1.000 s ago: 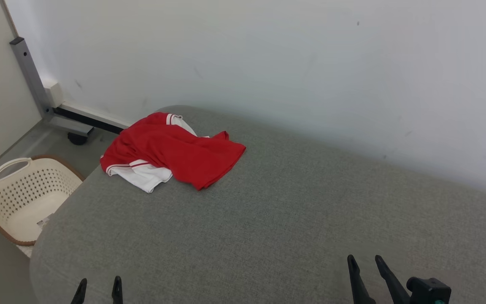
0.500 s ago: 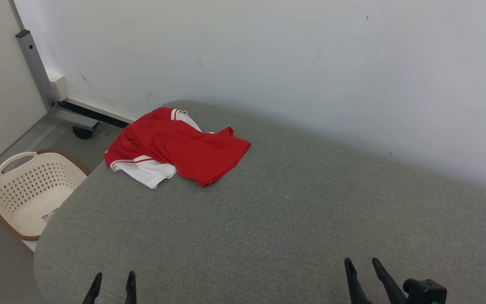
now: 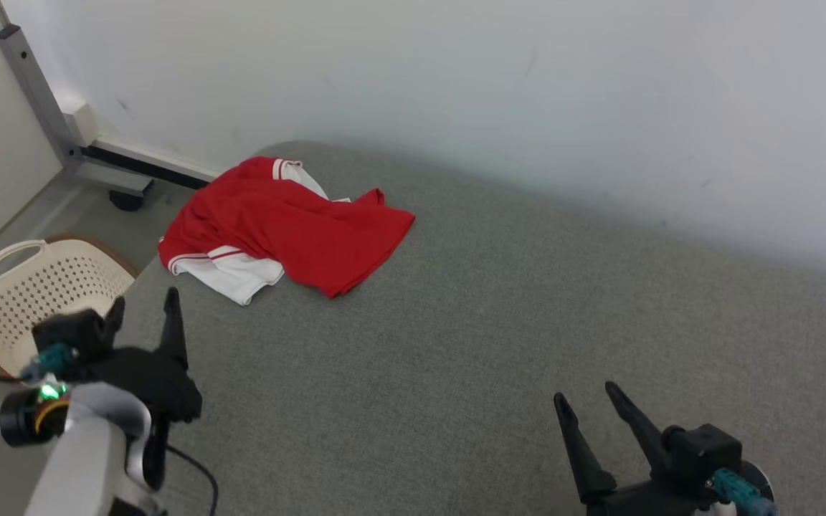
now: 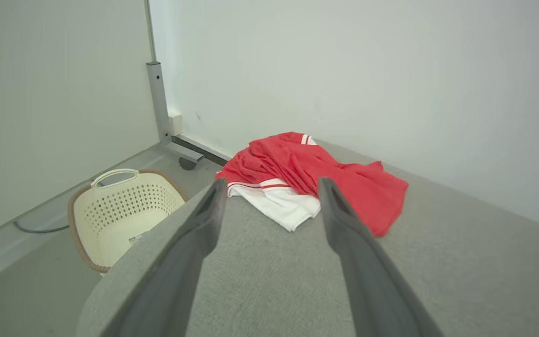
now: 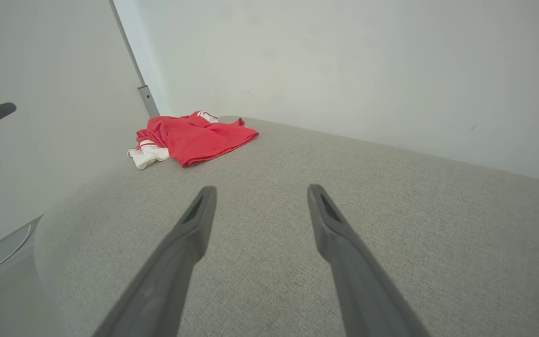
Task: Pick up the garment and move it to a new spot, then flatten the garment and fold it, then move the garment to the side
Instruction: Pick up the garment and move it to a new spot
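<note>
A crumpled red and white garment (image 3: 280, 233) lies at the far left corner of the grey padded table (image 3: 470, 344). The left wrist view shows the garment (image 4: 311, 178) just beyond my fingertips, and the right wrist view has the garment (image 5: 190, 138) far off at the upper left. My left gripper (image 3: 144, 304) hovers open over the table's left edge, a short way in front of the cloth, nothing between its fingers. Near the front right, my right gripper (image 3: 589, 398) stands open and empty, far from the cloth.
A cream perforated laundry basket (image 3: 33, 301) stands on the floor left of the table. A grey metal post (image 3: 33, 93) and a wheeled base (image 3: 126, 197) sit by the white wall behind the table. The wall runs close along the table's far edge.
My left arm has risen and reached forward toward the garment, its forearm now in sight. The right gripper has come up a little. The camera shifted; the garment has not moved.
</note>
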Available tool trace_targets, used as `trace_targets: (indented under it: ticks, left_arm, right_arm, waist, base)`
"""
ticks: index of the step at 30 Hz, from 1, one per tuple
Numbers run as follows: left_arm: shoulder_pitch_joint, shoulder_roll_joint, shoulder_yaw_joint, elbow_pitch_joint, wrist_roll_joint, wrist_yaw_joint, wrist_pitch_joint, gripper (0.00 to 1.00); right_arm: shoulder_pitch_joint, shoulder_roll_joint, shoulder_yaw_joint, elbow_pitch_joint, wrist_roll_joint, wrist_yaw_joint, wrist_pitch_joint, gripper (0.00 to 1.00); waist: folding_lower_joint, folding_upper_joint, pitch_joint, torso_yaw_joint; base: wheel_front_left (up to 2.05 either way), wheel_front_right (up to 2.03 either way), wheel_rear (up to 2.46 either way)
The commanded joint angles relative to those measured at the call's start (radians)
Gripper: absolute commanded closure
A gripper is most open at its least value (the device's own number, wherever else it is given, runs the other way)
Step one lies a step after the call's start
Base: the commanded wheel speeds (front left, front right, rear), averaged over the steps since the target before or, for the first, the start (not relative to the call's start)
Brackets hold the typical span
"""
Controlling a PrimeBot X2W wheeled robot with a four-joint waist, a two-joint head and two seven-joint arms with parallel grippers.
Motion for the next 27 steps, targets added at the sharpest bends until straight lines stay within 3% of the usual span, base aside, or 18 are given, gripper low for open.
trace_targets:
  ticks: [1,6,16,27]
  left_arm:
    - [-0.08,0.011,0.009,0.035,-0.013,0.0,0.016,0.0]
    - [-0.262,0.048,0.014,0.163,-0.039,-0.008,0.071,0.0]
    - [-0.511,0.085,0.033,0.341,-0.087,0.003,0.164,0.0]
    - [-0.608,0.116,0.083,0.472,-0.134,0.098,0.227,0.0]
  right_arm:
    - [-0.017,-0.019,0.005,-0.05,-0.014,-0.002,0.022,0.0]
    - [-0.043,-0.064,0.001,-0.218,-0.04,-0.002,0.079,0.0]
    - [-0.038,-0.107,-0.056,-0.448,-0.062,-0.002,0.15,0.0]
    - [-0.012,-0.114,-0.059,-0.506,-0.07,-0.002,0.141,0.0]
  waist:
    - [0.0,-0.0001,0.217,-0.17]
    - [0.0,-0.0001,0.358,-0.235]
    - [0.0,-0.0001,0.585,-0.274]
    - [0.0,-0.0001,0.659,-0.308]
  base:
    - [0.0,0.0,0.0]
    - [0.0,0.0,0.0]
    - [0.0,0.0,0.0]
    - [0.0,0.0,0.0]
